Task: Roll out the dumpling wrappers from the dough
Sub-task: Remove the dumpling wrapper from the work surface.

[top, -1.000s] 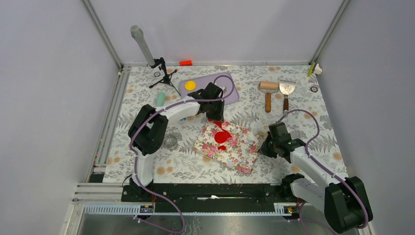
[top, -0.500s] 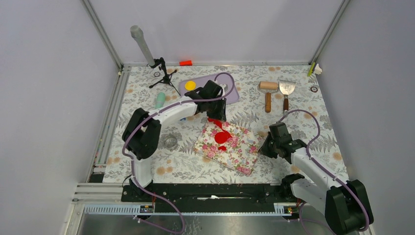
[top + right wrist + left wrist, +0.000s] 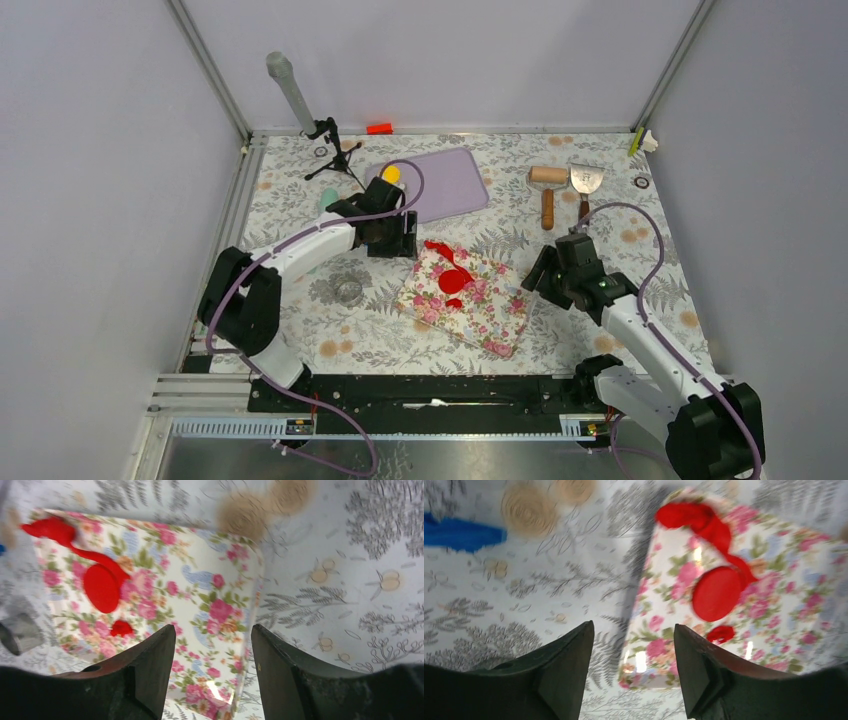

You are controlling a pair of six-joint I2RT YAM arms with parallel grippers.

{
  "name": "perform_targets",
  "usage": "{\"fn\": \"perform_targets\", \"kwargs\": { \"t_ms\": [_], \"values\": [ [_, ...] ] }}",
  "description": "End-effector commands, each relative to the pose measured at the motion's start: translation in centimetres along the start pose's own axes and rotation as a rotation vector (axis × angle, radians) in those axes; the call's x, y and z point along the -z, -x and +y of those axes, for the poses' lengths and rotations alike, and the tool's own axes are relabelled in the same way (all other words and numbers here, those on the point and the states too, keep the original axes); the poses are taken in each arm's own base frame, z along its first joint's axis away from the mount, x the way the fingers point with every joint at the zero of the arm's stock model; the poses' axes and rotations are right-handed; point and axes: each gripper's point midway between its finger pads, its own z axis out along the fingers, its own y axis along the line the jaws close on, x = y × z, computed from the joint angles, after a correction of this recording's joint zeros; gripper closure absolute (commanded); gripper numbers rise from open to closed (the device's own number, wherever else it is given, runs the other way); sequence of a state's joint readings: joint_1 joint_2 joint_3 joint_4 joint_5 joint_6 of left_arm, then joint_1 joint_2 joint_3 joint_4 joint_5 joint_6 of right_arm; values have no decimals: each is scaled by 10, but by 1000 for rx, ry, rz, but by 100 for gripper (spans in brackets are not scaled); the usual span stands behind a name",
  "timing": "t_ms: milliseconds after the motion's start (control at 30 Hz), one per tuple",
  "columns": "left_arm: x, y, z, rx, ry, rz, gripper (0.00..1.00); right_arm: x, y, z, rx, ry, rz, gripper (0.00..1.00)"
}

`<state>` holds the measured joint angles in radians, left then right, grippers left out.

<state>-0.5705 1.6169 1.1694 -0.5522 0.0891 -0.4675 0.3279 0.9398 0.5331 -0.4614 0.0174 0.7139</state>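
A round red dumpling wrapper (image 3: 451, 281) lies flat on the floral board (image 3: 480, 312). Ragged red dough (image 3: 438, 249) trails from it toward the board's far corner, and a small red scrap (image 3: 453, 302) lies just in front of it. My left gripper (image 3: 407, 241) hovers open off the board's left corner, holding nothing. In the left wrist view the wrapper (image 3: 718, 593) and dough (image 3: 694, 517) lie beyond my gripper (image 3: 633, 630). My right gripper (image 3: 533, 279) stands open over the board's right edge, empty. The right wrist view shows the wrapper (image 3: 101, 587) beyond the gripper (image 3: 213, 632). A yellow wrapper (image 3: 391, 174) peeks out behind the left arm.
A purple mat (image 3: 452, 180) lies at the back. To its right lie a wooden roller (image 3: 548, 190) and a scraper (image 3: 585, 184). A round metal cutter (image 3: 347, 290) sits left of the board. A small tripod (image 3: 335, 152) and a red-orange block (image 3: 379, 128) stand at the far edge.
Both grippers have gone from shut to open. The left arm has drawn back leftward off the board's far corner. The right gripper has shifted slightly away from the board's edge.
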Motion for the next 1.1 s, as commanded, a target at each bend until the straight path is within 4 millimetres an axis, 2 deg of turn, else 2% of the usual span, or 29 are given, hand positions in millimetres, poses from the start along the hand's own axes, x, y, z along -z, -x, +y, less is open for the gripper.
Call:
{"fn": "perform_targets", "kwargs": {
  "t_ms": [0, 100, 233, 433, 600, 667, 733, 867, 967, 1067],
  "values": [
    [-14, -25, 20, 22, 38, 61, 37, 19, 38, 25, 46, 46, -100, 36],
    [-26, -29, 29, 38, 71, 53, 39, 24, 45, 37, 53, 76, -106, 36],
    [-39, -35, 36, 47, 96, 63, 43, 25, 43, 38, 50, 91, -100, 36],
    [-41, -40, 26, 62, 41, 51, 43, 22, 38, 37, 50, 97, -86, 36],
    [-49, -49, 21, 52, 31, 80, 49, 21, 36, 57, 50, 185, -49, 39],
    [-50, -53, 16, 48, 22, 89, 50, 18, 35, 69, 41, 239, -29, 47],
    [-51, -57, 10, 38, 13, 92, 53, 13, 31, 83, 33, 293, 9, 63],
    [-51, -64, 7, 45, 6, 105, 73, 1, 25, 110, 62, 331, 60, 91],
    [-47, -73, 4, 45, -26, 125, 79, -8, 18, 131, 76, 363, 86, 100],
    [-40, -82, 3, 59, -43, 135, 86, -17, 8, 149, 79, 387, 117, 100]
  ]
}}
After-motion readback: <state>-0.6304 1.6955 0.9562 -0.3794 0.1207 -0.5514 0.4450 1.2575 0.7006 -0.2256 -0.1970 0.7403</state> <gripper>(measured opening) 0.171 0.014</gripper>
